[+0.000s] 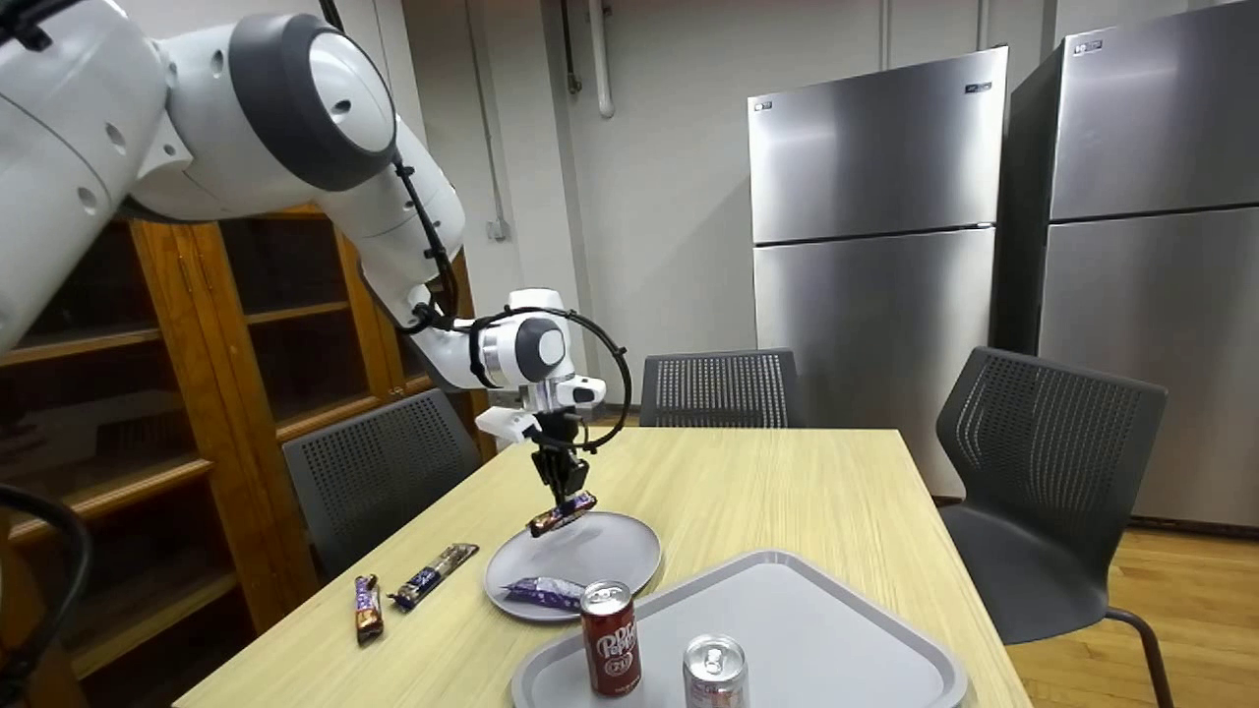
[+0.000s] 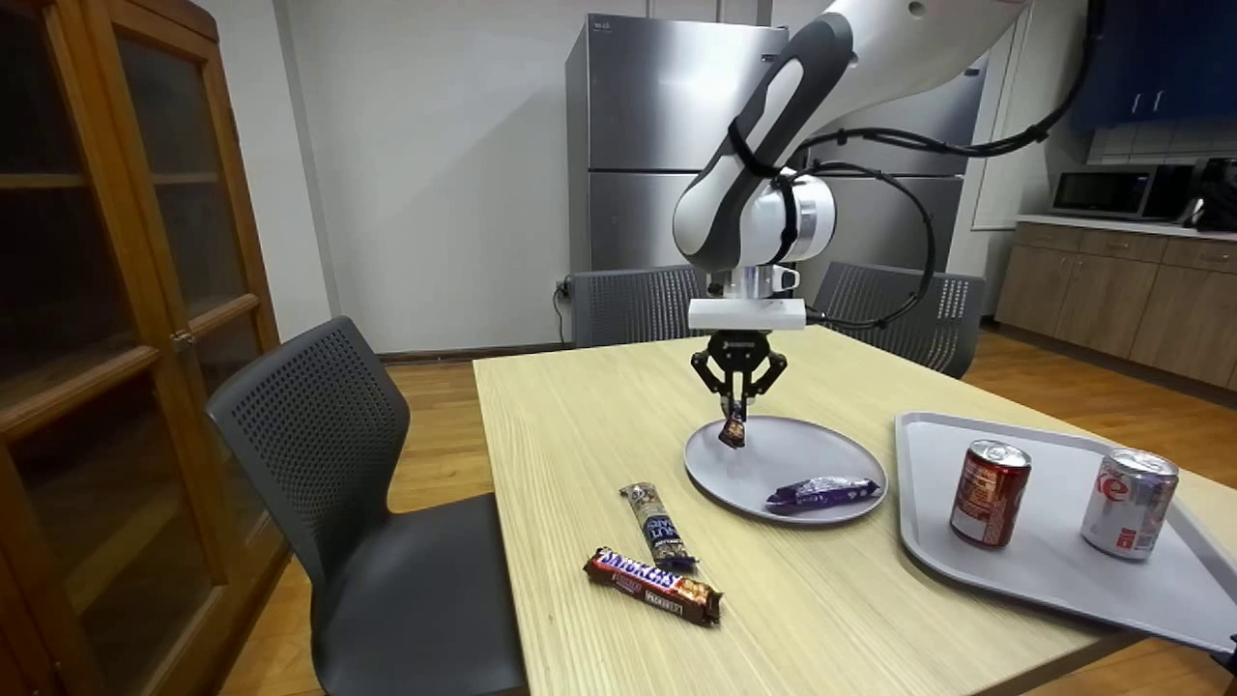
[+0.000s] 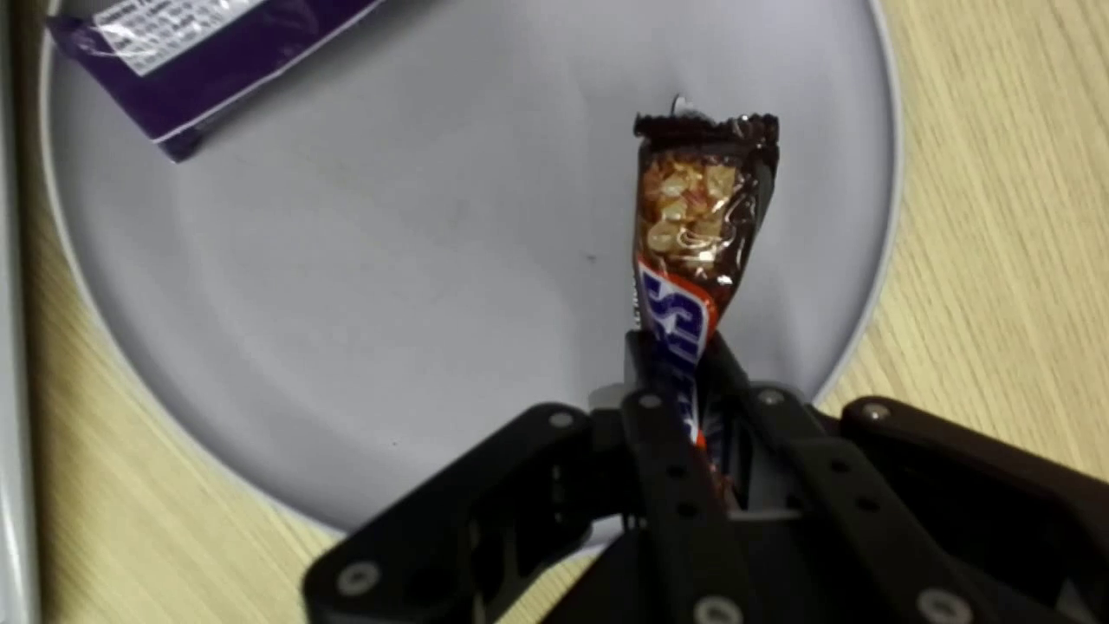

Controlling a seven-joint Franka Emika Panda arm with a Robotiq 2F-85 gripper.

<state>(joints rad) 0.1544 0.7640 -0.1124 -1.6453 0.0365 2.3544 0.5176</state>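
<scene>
My gripper [image 1: 565, 503] is shut on a Snickers bar [image 1: 582, 503], which sticks out past both sides of the fingers. In an exterior view the gripper [image 2: 736, 408] points straight down with the bar [image 2: 733, 434] at its tips. The bar appears a little above the grey round plate [image 2: 749, 483], near its edge. In the wrist view the fingertips [image 3: 680, 351] pinch the bar [image 3: 689, 208] at its middle; its near end is hidden between the fingers. A purple packet [image 3: 251, 65] lies on the plate [image 3: 390, 260], apart from the held bar; it shows in both exterior views [image 1: 546, 591].
Another Snickers bar [image 2: 652, 585] and a nut bar [image 2: 659, 527] lie on the wooden table [image 2: 580, 425] beside the plate. A grey tray [image 1: 807, 610] holds a Dr Pepper can [image 1: 612, 644] and a silver can [image 1: 716, 674]. Chairs [image 1: 1033, 531] stand around the table.
</scene>
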